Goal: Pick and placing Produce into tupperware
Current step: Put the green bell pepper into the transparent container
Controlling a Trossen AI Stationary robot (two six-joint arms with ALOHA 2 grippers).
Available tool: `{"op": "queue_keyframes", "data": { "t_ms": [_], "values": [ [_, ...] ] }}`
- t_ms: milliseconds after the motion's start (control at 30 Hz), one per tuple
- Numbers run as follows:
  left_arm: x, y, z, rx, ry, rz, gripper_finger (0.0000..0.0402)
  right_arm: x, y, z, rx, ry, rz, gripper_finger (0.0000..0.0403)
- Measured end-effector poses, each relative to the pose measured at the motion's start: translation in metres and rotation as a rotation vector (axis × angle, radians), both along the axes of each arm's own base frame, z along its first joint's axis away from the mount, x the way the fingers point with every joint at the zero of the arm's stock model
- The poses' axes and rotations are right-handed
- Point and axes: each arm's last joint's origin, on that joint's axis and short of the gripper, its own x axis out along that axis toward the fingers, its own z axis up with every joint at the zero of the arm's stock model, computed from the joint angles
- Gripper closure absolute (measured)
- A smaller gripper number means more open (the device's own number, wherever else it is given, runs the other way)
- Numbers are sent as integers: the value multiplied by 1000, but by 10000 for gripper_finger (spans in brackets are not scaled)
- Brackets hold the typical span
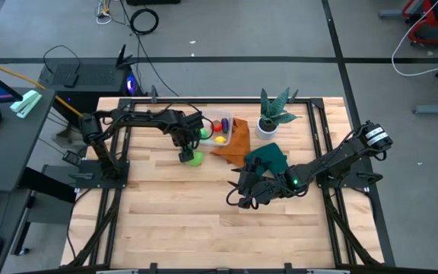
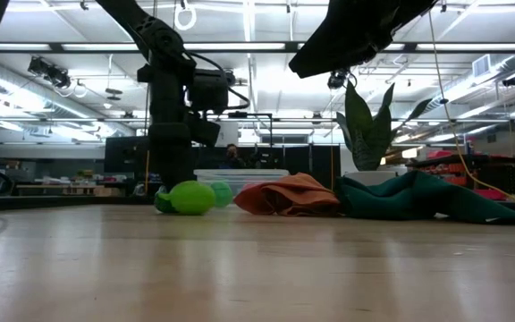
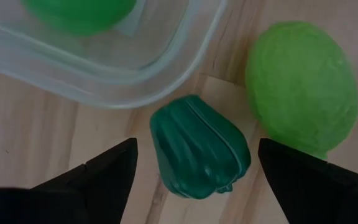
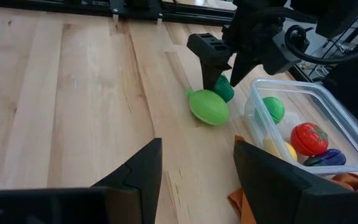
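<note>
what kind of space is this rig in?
Probably a robotics lab or workshop: wooden table on a concrete floor with loose cables, a laptop beside it, and ceiling strip lights over open industrial space behind.

arms: matte black, jointed | cables: black, looped | right arm (image 1: 333,161): green indicator light, white-striped joint

wood-plank table (image 1: 173,221), on it clear tupperware (image 1: 220,116), light green produce (image 1: 195,158) close beside dark green produce (image 4: 224,89), orange cloth (image 1: 234,142), dark green cloth (image 1: 268,157), potted plant (image 1: 268,122)
</note>
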Motion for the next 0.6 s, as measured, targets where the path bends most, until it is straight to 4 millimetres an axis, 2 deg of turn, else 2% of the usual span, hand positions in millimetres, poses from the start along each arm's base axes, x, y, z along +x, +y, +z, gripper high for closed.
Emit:
{"op": "queue_keyframes", "data": {
  "t_ms": [233, 600],
  "values": [
    [0, 0, 0, -10, -3, 3, 84, 0, 0, 0, 1, -1, -1, 239],
    [0, 0, 0, -19, -3, 30, 90, 0, 0, 0, 1, -1, -1, 239]
  ]
}}
